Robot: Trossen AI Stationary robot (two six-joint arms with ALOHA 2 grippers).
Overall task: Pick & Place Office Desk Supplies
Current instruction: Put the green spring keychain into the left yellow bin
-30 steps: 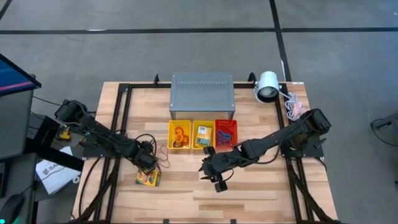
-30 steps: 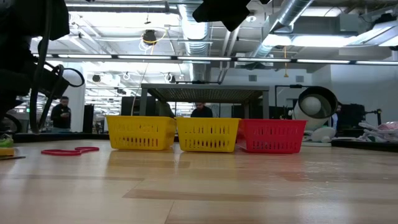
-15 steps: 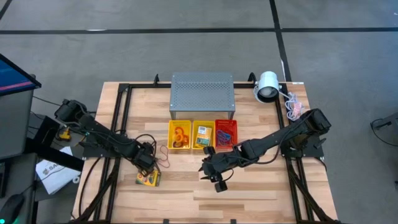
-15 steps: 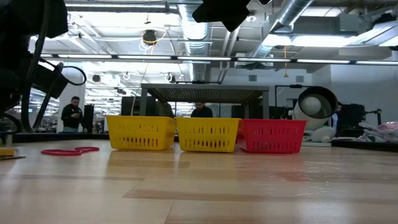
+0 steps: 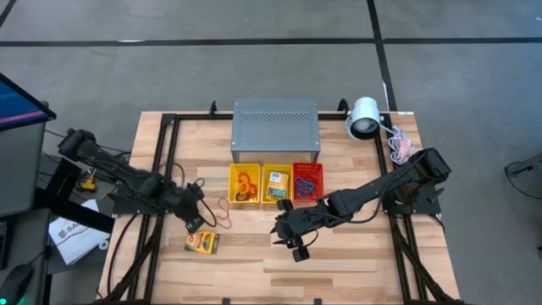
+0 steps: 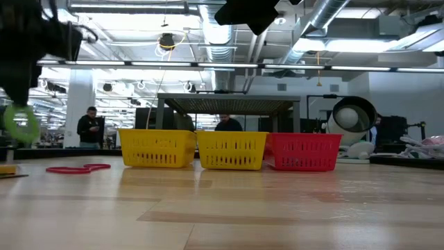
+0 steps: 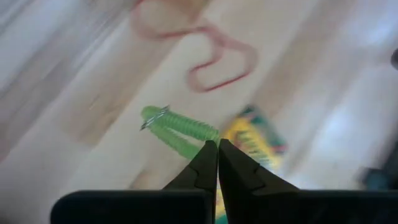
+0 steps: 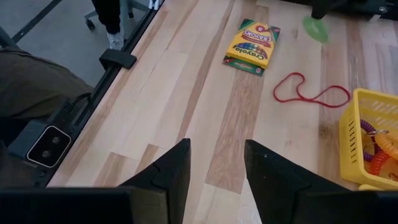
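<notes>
The left gripper (image 7: 217,148) pinches a green coil band (image 7: 180,129) by one end, lifted above the crayon box (image 5: 201,242). Held so thinly, it could slip free mid-carry.

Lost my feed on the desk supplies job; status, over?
Left gripper shut on green coil band, lifted off table. Right gripper open, idle mid-table. Crayon box and red band on table. Nothing blocking.
</notes>
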